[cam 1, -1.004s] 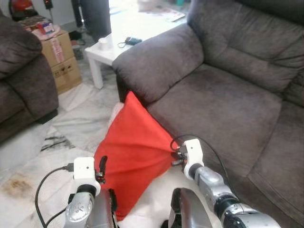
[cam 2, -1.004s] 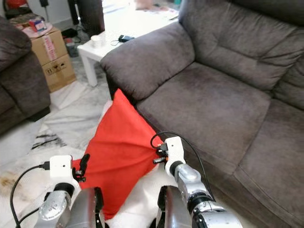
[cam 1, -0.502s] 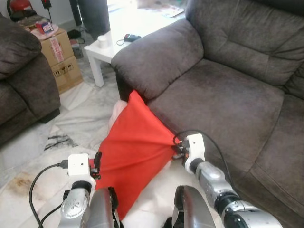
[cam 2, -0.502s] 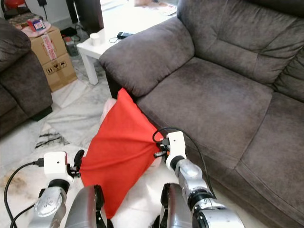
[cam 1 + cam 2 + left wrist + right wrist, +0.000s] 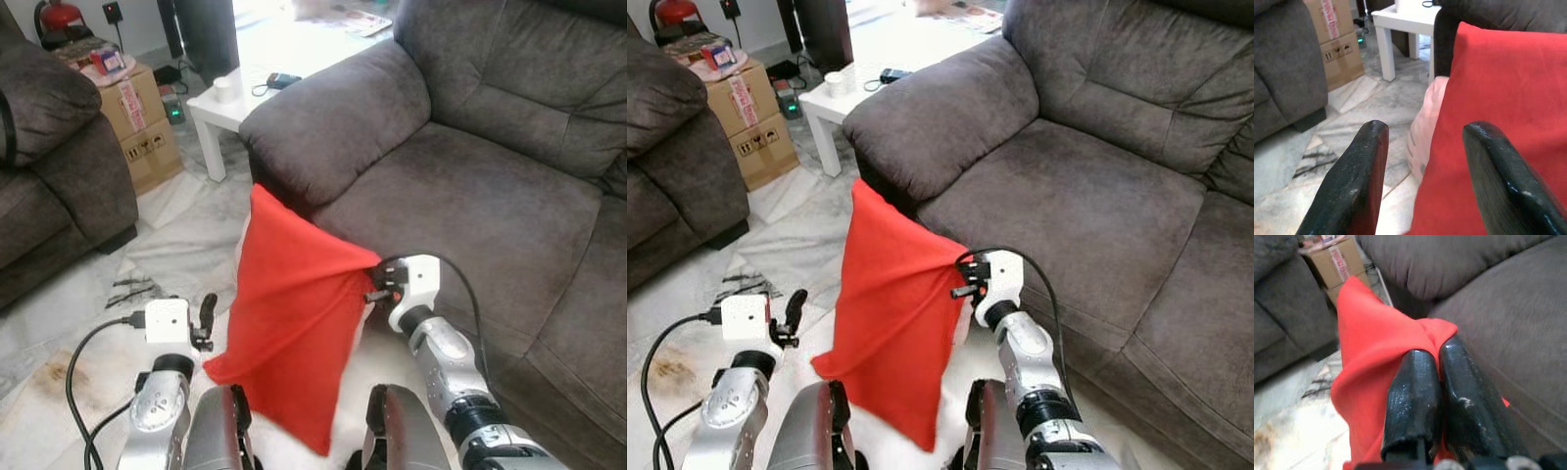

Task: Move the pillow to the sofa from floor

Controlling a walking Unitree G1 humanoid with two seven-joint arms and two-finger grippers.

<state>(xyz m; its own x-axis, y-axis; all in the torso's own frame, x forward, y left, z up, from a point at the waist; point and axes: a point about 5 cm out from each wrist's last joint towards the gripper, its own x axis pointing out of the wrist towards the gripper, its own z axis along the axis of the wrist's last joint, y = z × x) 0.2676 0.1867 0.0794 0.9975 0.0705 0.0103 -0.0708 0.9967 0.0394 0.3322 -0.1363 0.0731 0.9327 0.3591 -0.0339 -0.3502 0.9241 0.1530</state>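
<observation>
The red pillow (image 5: pixel 294 328) hangs beside the sofa (image 5: pixel 470 186) seat's front edge (floor space to its left), pinched by the raised right gripper (image 5: pixel 1437 396); the left gripper (image 5: pixel 1422 171) is spread, empty.

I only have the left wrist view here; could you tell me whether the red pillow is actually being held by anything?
Observer: Yes, the right end effector is shut on a bunched corner of the red pillow.
Operator: Thank you. Is the pillow off the floor?
Observer: It hangs down from that grip; I cannot tell whether its lowest corner is off the floor.
Operator: And where is the sofa seat relative to it?
Observer: The sofa seat lies just to the robot's right of the pillow.
Operator: And my left end effector?
Observer: The left end effector sits open beside the pillow's left edge.
</observation>
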